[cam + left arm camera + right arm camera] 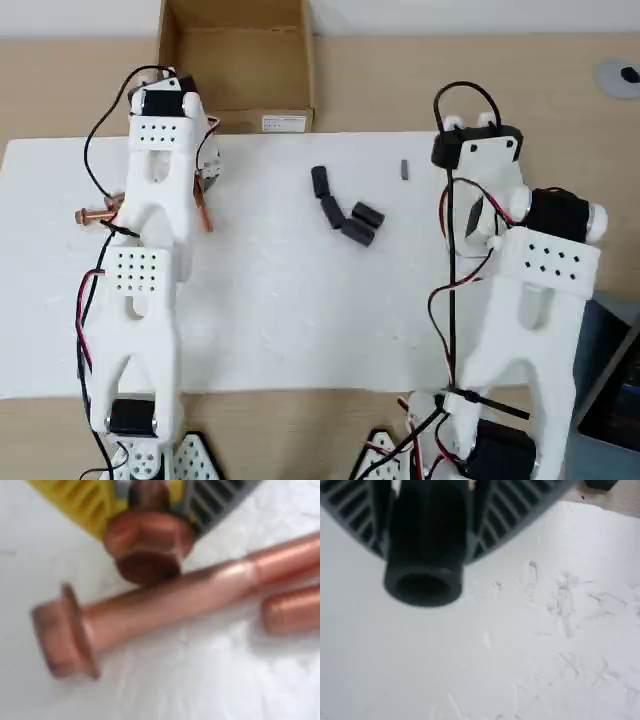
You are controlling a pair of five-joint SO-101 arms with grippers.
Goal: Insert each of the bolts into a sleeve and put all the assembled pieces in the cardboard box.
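A copper bolt (147,540) is held head-on in the left claw (150,505), pinched between a yellow finger (75,505) and a grey ribbed finger (220,497). Below it a second bolt (150,615) lies on its side on the white surface (200,690). The rounded tip of a third bolt (290,612) lies just beside its shaft.

A black sleeve (425,565) is held in the right claw (427,510). Its open bore faces the camera, gripped between grey ribbed fingers (350,510) just above the surface (545,655).

From above, four loose sleeves (331,211) lie bunched near the middle of the surface (280,320), toward 12 o'clock, some of them touching. A small dark piece (404,170) lies apart at 2 o'clock of them.

A copper head (82,215) sticks out at 9 o'clock of the left arm (150,270), and a copper shaft (204,212) shows at the arm's 3 o'clock side. The right arm (540,280) stands over the surface's 3 o'clock side.

The open box (170,60) sits at 11 o'clock, just past the surface's far edge and near the left arm's wrist. A white label (284,123) is stuck at the 3 o'clock end of its near wall. The print on it is too small to read.
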